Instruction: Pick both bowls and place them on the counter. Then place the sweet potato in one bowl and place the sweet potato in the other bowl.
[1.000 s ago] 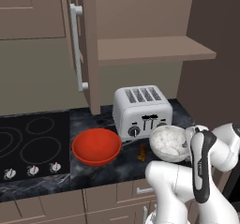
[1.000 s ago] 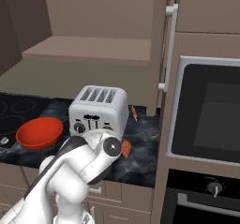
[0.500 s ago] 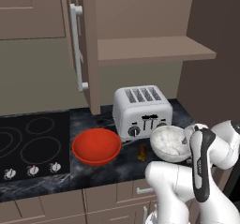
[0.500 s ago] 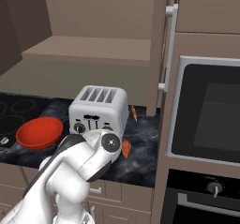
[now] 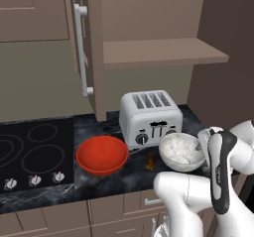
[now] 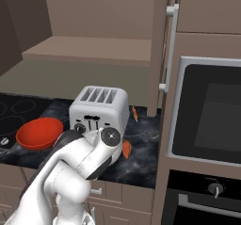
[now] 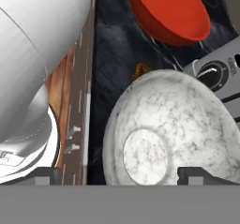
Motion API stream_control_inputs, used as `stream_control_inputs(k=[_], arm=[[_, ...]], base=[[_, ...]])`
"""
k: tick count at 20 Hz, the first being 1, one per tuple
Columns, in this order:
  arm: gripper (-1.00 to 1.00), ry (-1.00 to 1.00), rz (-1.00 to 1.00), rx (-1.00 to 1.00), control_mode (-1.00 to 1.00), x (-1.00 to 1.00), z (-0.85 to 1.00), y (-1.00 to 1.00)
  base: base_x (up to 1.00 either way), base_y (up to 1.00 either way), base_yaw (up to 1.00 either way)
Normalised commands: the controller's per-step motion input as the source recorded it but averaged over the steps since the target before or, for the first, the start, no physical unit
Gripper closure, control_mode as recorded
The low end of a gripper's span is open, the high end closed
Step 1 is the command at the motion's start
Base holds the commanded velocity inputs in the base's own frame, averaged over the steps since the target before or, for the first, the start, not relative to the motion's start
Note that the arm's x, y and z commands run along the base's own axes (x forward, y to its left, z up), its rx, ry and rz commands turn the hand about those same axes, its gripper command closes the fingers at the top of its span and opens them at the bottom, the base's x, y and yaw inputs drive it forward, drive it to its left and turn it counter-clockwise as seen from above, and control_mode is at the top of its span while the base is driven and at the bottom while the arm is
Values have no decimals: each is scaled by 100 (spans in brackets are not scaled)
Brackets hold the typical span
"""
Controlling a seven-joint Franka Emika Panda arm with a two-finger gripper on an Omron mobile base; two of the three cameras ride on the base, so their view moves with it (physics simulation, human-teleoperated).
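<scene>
The grey-white marbled bowl stands upright on the black counter, in front of the toaster's right corner. My gripper is open, one fingertip outside the marbled bowl and the other over its inside, with a gap between tips and rim. The red bowl sits on the counter to its left, also upright. A small orange-brown sweet potato lies between the two bowls. An orange sweet potato shows beside my arm in the right base view.
A silver toaster stands behind the bowls. The black cooktop lies to the left. An open cabinet door hangs above the counter, with a shelf behind. A wall oven stands at the right. A thin orange item lies to the right of the toaster.
My jaws have opened wide and let go of the marbled bowl, which stays where it stood on the counter. The red bowl and sweet potato have not moved.
</scene>
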Motion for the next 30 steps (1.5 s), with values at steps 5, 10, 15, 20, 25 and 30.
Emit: stream_control_inputs(k=[5,10,15,20,25,30], arm=[[-100,0,9,-6,-100,-21,25,23],[-100,-1,8,-9,-100,-18,25,29],[-100,-15,7,-14,-100,-20,24,35],[-100,-18,9,-15,-100,-21,18,43],[-100,-22,10,-13,-100,-19,7,48],[-100,-19,11,-13,-100,-16,-1,51]], base=[[0,0,0],[0,0,0],[0,0,0],[0,0,0],[0,0,0],[0,0,0]])
